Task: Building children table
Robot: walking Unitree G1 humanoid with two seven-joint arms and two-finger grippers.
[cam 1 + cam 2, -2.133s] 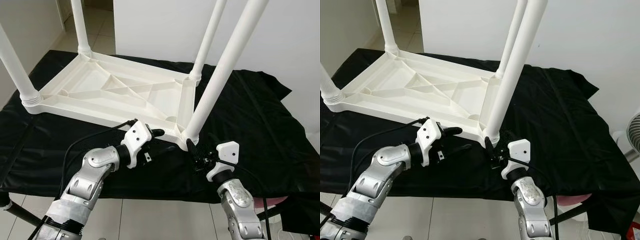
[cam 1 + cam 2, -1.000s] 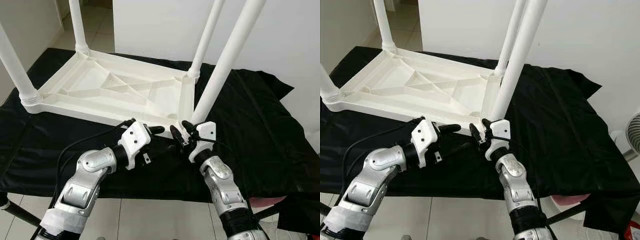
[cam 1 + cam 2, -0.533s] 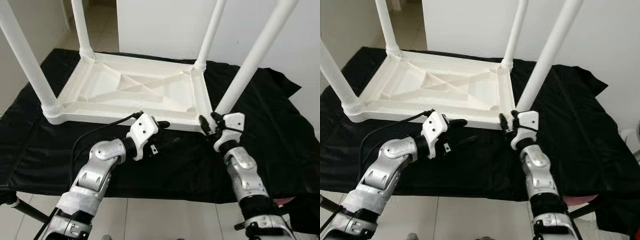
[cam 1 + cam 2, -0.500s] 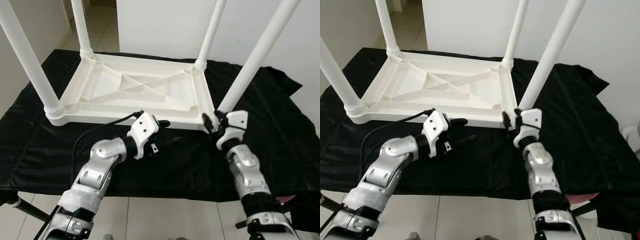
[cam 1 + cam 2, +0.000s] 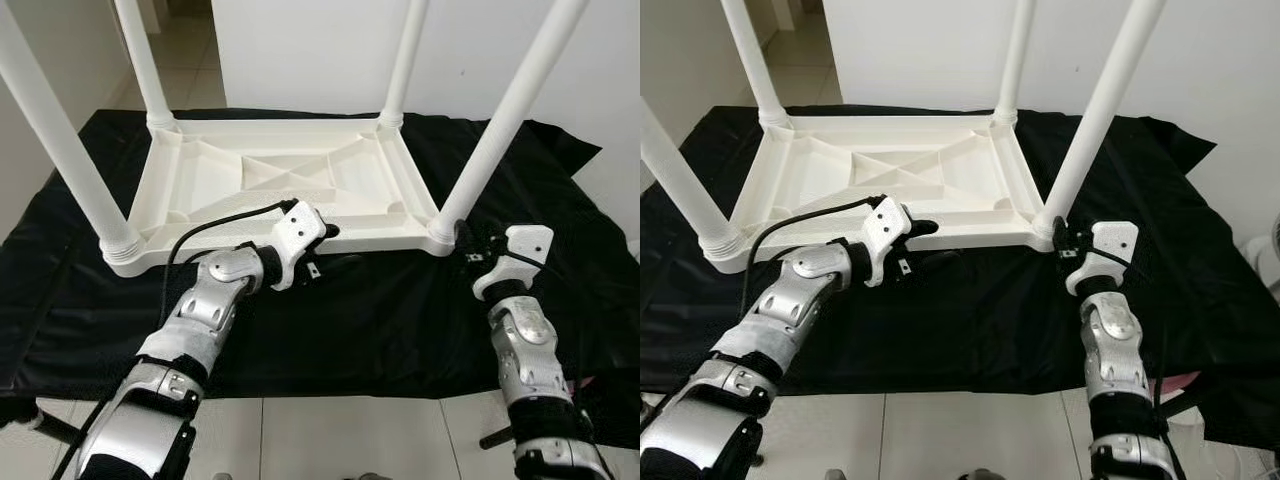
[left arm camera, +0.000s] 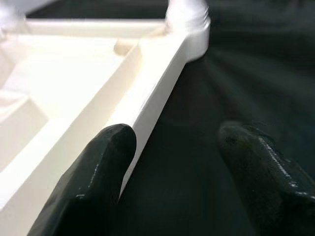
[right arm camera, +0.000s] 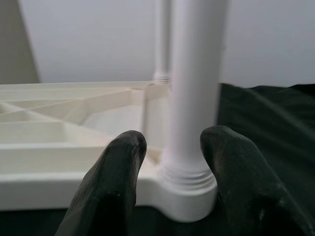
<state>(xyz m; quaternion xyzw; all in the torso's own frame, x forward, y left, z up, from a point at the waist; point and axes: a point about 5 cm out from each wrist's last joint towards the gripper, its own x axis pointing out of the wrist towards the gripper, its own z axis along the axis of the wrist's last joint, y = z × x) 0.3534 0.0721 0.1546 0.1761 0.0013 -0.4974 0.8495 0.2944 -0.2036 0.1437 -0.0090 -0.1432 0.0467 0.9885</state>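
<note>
The left gripper [image 6: 172, 172] straddles the upturned table's [image 5: 290, 175] rim, fingers spread; the right gripper [image 7: 172, 172], fingers apart, brackets the near leg [image 7: 194, 88].

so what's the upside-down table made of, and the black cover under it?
Table: looks like moulded plastic, white, smooth with a slight sheen. Its underside shows cast ribs, and the near right leg meets a ringed collar at the corner. Cover: seems a thin black fabric or sheet, since it wrinkles and drapes over the edges; which one is unclear.

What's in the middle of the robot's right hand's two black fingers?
In the right wrist view, a white table leg stands between the right gripper fingers, at its ribbed base.
</note>
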